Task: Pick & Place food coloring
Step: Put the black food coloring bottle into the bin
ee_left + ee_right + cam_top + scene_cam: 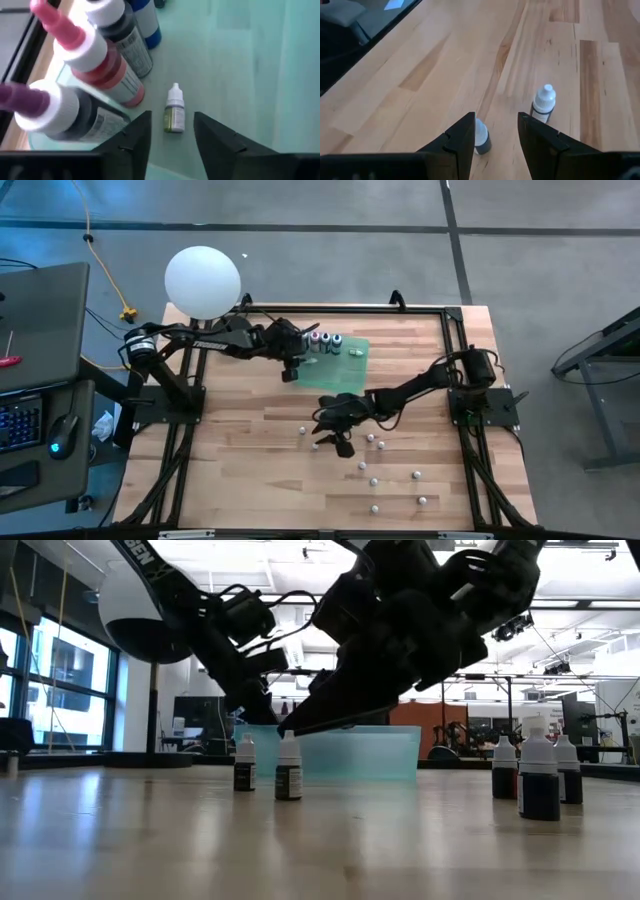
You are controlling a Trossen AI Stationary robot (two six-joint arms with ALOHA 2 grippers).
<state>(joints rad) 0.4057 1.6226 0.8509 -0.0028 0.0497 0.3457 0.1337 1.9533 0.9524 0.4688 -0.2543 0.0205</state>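
A green translucent tray (pixel 345 372) holds four larger bottles with purple (pixel 30 100), pink (pixel 60 25) and blue (pixel 147 20) tops, standing upright at its far-left corner. A small whitish bottle (pixel 174 111) rests on the tray floor. My left gripper (pixel 172 116) (pixel 292 370) hovers open over that part of the tray, its fingers either side of the small bottle but above it. My right gripper (pixel 496 117) (pixel 335 438) hangs open just above a small upright bottle (pixel 482 139) (pixel 288 770) on the wood. Another small bottle (pixel 543 102) stands beside it.
Several more small bottles stand scattered on the wooden table (pixel 250 480) toward its near right, such as one bottle (pixel 416 474) and another (pixel 374 508). A large white globe (pixel 202 280) sits at the far left corner. A black frame rail (pixel 455 370) borders the table.
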